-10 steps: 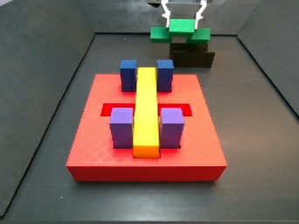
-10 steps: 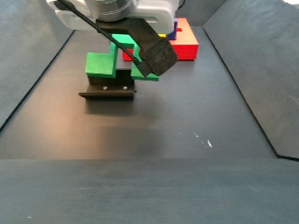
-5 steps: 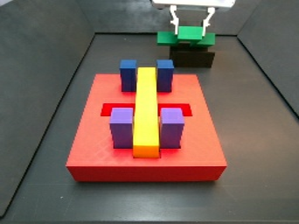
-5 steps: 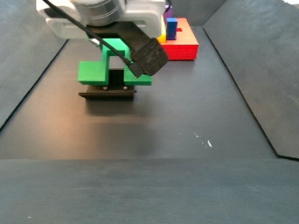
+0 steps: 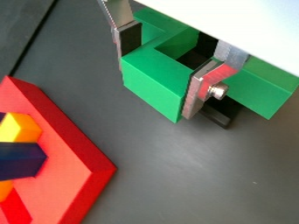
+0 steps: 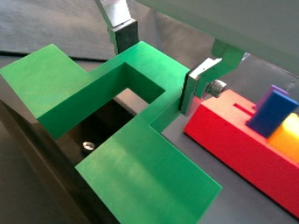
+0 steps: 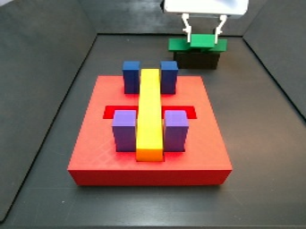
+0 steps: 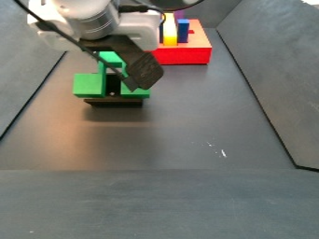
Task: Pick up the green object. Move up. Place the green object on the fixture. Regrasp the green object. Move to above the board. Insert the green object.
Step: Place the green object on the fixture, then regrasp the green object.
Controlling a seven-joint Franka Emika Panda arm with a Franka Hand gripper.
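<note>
Gripper (image 5: 170, 63) clamps green object (image 5: 158, 79) atop fixture (image 8: 115, 99); board (image 7: 149, 143) well apart.

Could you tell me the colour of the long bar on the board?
Yellow; the long bar shows best in a side view, far from the gripper.
</note>
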